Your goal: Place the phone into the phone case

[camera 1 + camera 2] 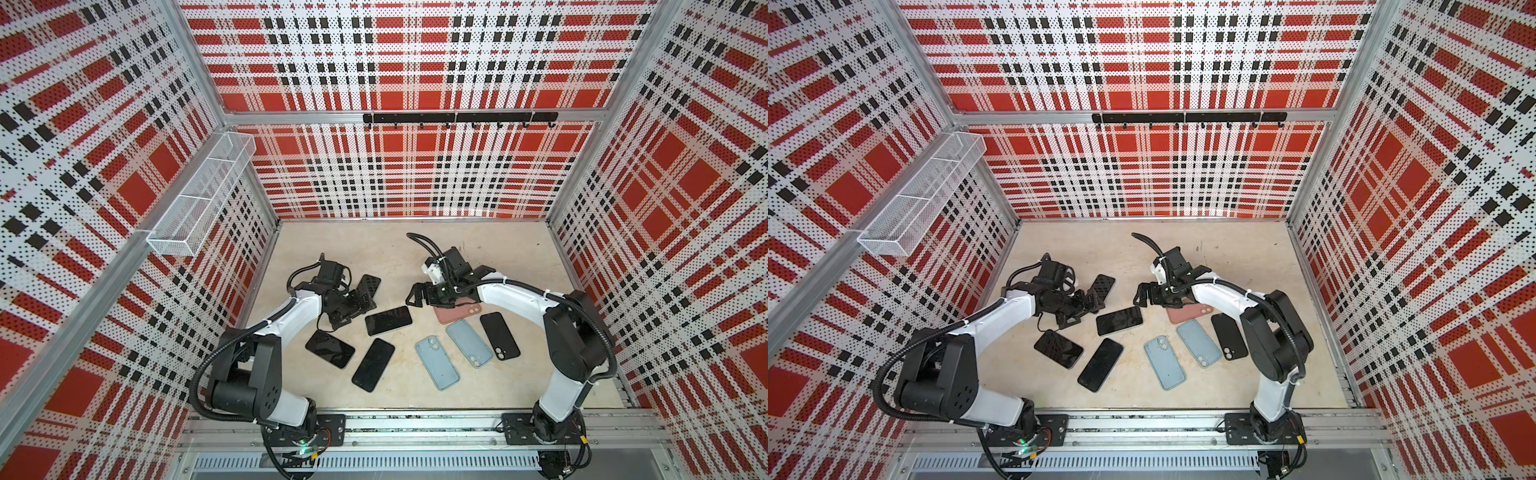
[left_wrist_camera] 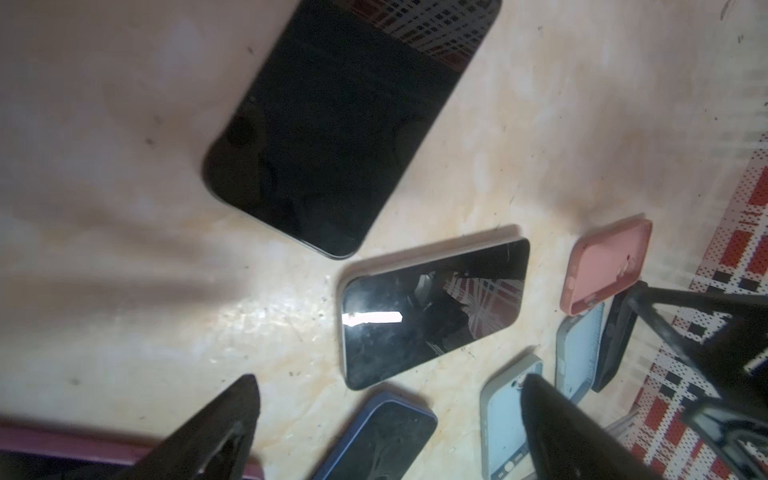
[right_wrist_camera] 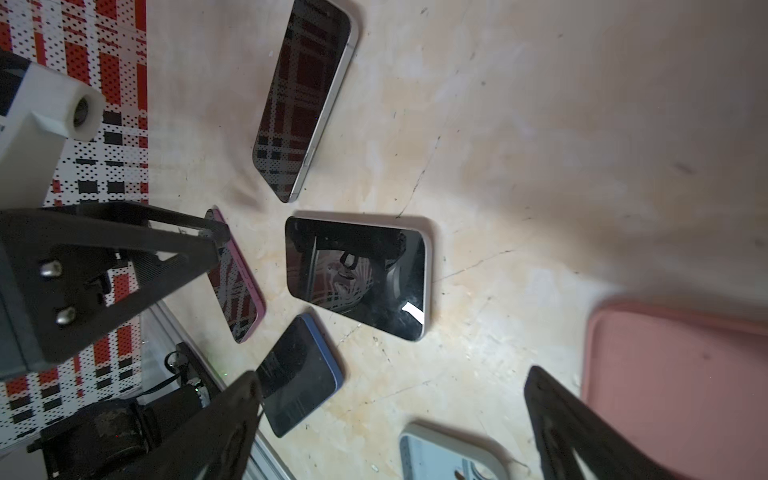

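L gripper (image 1: 353, 309) & R gripper (image 1: 415, 296) are hanging wide open, gripping nothing. Centre phone (image 1: 388, 321) is lying flat, slick. Any pinch is prob. risking skidding it into pink case (image 1: 463, 313).

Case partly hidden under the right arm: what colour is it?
The case is plain salmon pink, with no pattern; it shows best in the right wrist view.

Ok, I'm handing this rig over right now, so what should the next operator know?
Left gripper: open, empty.
Right gripper: open, empty, near the pink case.
Four phones lie screen-up on the table, uncased.
Other empty cases: two light-blue cases, black case.
Done: nothing.
Left: pick a phone, seat it in a case.
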### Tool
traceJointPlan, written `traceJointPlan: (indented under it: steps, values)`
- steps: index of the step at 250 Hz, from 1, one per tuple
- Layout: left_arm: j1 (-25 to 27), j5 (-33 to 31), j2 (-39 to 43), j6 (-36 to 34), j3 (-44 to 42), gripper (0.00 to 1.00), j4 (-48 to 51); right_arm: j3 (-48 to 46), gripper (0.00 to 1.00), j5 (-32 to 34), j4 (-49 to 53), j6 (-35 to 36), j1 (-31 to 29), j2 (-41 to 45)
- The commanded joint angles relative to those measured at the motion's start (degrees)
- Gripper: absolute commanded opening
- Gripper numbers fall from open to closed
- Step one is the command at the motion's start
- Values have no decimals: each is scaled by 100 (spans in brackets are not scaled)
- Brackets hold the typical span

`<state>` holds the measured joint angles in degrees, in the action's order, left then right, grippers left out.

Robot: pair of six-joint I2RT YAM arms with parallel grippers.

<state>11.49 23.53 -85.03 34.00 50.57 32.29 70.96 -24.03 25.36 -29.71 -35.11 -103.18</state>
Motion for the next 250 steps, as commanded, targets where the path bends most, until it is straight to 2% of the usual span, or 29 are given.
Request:
traceJointPlan:
  steps: [1, 52, 137, 250]
  values:
    - [12, 240, -13, 320, -133, 99, -346, 7, 100, -208, -474, -271, -46, -143]
    - [9, 497, 27, 683, -597, 100, -823, -118, 100, -331, -732, -460, -107, -317]
    - [49, 719, -86, 1061, -1052, 92, -1574, -401, 99, -437, -1129, -682, -162, -502]
    - [75, 868, -260, 1389, -1380, 76, -2269, -517, 96, -784, -1588, -919, -261, -820]
